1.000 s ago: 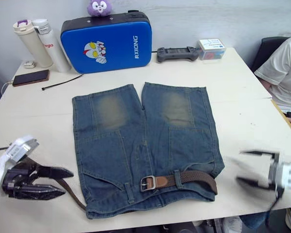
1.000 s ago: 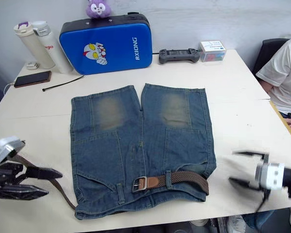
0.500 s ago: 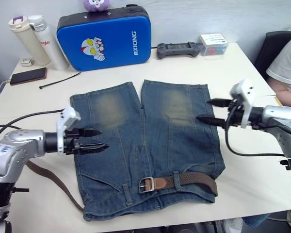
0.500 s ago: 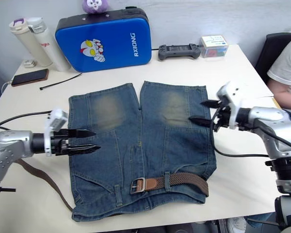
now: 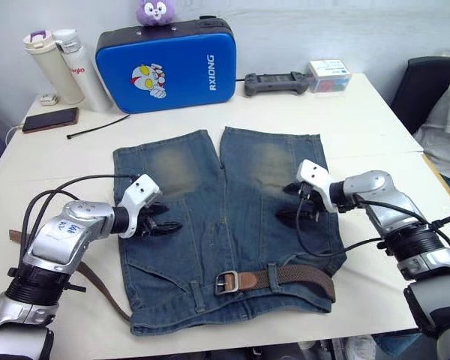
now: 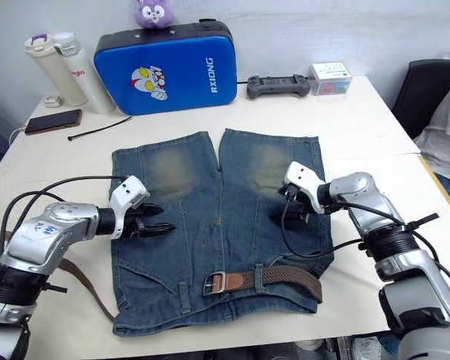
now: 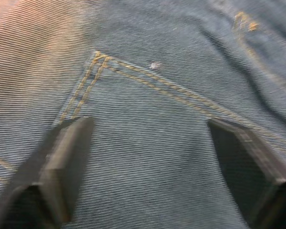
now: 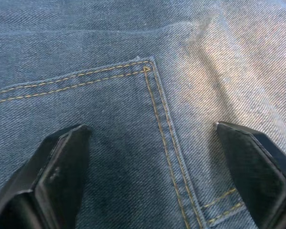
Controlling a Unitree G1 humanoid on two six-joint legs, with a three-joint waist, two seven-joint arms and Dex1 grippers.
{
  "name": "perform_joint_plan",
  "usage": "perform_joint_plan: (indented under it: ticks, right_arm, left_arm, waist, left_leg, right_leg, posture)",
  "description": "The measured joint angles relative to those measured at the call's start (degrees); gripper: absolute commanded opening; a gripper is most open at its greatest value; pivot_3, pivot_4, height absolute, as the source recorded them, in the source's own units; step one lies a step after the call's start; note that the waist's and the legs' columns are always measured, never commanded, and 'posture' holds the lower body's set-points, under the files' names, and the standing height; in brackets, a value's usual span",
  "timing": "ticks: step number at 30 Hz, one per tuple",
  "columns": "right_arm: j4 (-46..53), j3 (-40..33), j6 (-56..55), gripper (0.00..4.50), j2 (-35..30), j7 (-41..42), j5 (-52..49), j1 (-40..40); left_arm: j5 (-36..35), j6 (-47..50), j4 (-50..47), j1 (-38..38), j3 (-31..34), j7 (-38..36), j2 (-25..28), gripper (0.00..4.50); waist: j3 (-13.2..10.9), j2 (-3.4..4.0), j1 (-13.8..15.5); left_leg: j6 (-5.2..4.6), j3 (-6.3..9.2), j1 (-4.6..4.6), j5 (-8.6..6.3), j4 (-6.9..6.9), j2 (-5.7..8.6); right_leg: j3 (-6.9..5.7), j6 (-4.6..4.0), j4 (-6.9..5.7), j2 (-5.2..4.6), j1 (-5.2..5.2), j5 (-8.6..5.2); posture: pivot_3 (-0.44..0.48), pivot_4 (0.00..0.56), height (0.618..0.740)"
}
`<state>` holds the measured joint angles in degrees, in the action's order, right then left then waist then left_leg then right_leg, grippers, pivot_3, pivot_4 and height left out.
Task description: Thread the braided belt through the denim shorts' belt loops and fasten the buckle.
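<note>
while both grippers, left (image 5: pixel 163 219) and right (image 5: pixel 291 202), hover spread over the denim shorts (image 5: pixel 225 225), the blue case (image 5: pixel 166 62) stands behind.

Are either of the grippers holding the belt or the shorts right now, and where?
Nothing is held. The left gripper and right gripper are both open over the denim shorts; the braided belt lies untouched.

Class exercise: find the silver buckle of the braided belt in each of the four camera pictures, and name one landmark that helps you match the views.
Left eye view: buckle low and central, on the waistband of the denim shorts.
Right eye view: buckle low, just left of centre.
Left wrist view: denim and stitching, no buckle.
Right wrist view: denim pocket corner, no buckle.
Shared landmark: the shorts' yellow stitching.
</note>
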<state>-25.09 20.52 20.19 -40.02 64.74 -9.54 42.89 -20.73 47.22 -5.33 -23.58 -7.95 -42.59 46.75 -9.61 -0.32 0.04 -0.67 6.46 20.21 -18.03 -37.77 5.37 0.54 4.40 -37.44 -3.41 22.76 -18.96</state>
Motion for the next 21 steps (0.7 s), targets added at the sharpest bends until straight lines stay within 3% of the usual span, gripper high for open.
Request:
perform_joint_plan:
  ticks: [5,6,7,15,18,21]
  right_arm:
    - [1.12,-1.00,2.22,0.64,0.21,1.39,0.06,-1.43]
    - [1.73,-1.13,2.60,0.28,0.20,1.51,0.07,-1.68]
    - [2.53,-1.41,3.12,0.02,0.20,1.51,0.12,-2.03]
    - [7.92,-4.09,8.73,0.02,0.97,0.82,0.07,-2.64]
    - [5.44,-4.55,8.89,0.02,3.73,-1.75,1.02,1.34]
    - [2.08,-5.43,8.24,0.02,5.86,-4.14,1.75,5.28]
  left_arm:
    - [1.14,0.36,0.79,0.21,-0.26,-1.42,0.27,0.32]
    - [1.18,0.44,0.84,0.19,-0.25,-1.78,0.34,0.02]
    - [1.12,0.62,0.87,0.16,-0.17,-2.36,0.48,0.00]
    - [0.78,1.37,2.85,-1.79,1.25,-4.56,0.56,0.00]
    - [1.82,-1.41,7.91,-6.24,2.47,-3.53,-1.51,0.00]
    - [3.29,-4.71,11.84,-9.83,2.76,-2.41,-3.30,0.00]
  waist:
    - [0.77,-0.04,0.01]
    - [0.80,-0.07,0.02]
    - [0.82,-0.09,0.02]
    - [0.70,-0.09,-0.03]
    - [0.61,-0.06,-0.25]
    - [0.59,-0.07,-0.23]
  left_leg:
    - [-0.05,0.07,-0.12,-0.11,0.13,-0.01]
    - [-0.05,0.08,-0.11,-0.11,0.13,-0.01]
    - [-0.04,0.09,-0.10,-0.11,0.13,-0.01]
    - [0.02,0.07,0.31,-0.09,0.27,-0.02]
    - [0.11,0.00,1.08,-0.02,-0.17,0.00]
    - [0.17,0.01,1.19,0.01,-0.21,0.00]
  right_leg:
    - [-0.02,0.00,0.19,0.00,-0.16,0.00]
    - [-0.02,0.00,0.20,0.00,-0.16,0.00]
    - [-0.02,0.00,0.20,0.00,-0.15,0.00]
    - [-0.02,0.00,0.26,0.01,0.38,0.00]
    - [0.01,0.00,-0.22,0.02,1.18,0.00]
    - [-0.01,-0.01,-0.30,0.03,1.31,0.01]
  posture:
    - [0.000,0.150,0.740]
    - [0.000,0.150,0.740]
    - [0.000,0.150,0.740]
    - [0.000,0.150,0.740]
    - [0.000,0.150,0.740]
    - [0.000,0.150,0.740]
